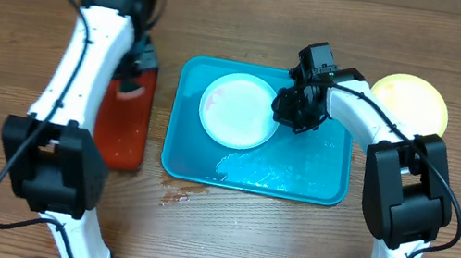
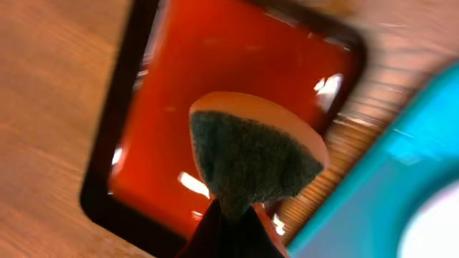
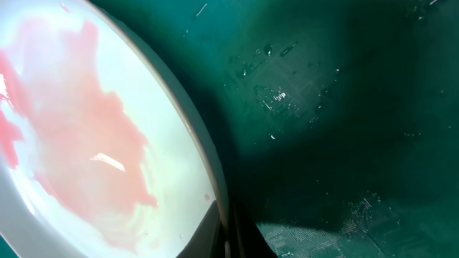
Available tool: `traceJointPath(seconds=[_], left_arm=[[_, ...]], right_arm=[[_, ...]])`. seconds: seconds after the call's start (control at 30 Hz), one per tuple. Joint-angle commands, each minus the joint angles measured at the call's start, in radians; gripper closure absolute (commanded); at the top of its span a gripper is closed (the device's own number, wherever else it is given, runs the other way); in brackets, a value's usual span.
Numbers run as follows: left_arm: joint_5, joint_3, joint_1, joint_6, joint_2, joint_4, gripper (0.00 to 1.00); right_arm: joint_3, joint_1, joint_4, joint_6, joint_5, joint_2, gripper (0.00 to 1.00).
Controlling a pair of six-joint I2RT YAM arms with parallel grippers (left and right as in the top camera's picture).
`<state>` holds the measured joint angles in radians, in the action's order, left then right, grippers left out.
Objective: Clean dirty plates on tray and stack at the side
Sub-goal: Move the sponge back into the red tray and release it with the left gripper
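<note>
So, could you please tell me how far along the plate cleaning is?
Done: at least one yellow plate sits beside the tray. In hand: the left tool holds a sponge over the red tray; the right tool is at the rim of the white plate. Left: it is smeared pink and unstacked.

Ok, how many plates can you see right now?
2. One pale plate with a pinkish smear lies in the blue tray; one yellow plate sits on the table beyond the tray's right edge. More could be stacked under it.
</note>
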<state>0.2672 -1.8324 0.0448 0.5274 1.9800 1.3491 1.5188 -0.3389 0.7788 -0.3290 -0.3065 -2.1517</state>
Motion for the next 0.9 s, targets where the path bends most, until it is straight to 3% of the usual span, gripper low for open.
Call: traceJointPath(seconds=[0.0,0.2,0.37,0.53,0.63,0.87], left_arm=[[0.002,0.096,-0.105,0.040,-0.005,-0.043,0.96],[-0.137,0.278,-0.194,-0.046,-0.005,-0.222,0.96],[-0.166,0.406,-0.202,-0.084,-0.005,-0.373,0.96],[-0.183,0.437,-0.201,-0.098,-0.005,-0.428,0.94],[-0.183,0.428,-0.202,-0.098,-0.006,-0.439,0.60],[-0.285,0.224,-0.209,-0.103,-0.008,-0.287,0.58]], right_arm=[[-0.014,0.013,0.008,0.003,0.063,-0.009,0.96],[-0.014,0.013,0.003,0.003,0.063,-0.009,0.96],[-0.014,0.013,0.001,0.003,0.063,-0.009,0.96],[-0.014,0.013,0.000,0.003,0.063,-0.009,0.96],[-0.014,0.013,-0.004,0.015,0.062,-0.009,0.96],[0.040,0.011,0.035,0.065,0.063,-0.006,0.96]])
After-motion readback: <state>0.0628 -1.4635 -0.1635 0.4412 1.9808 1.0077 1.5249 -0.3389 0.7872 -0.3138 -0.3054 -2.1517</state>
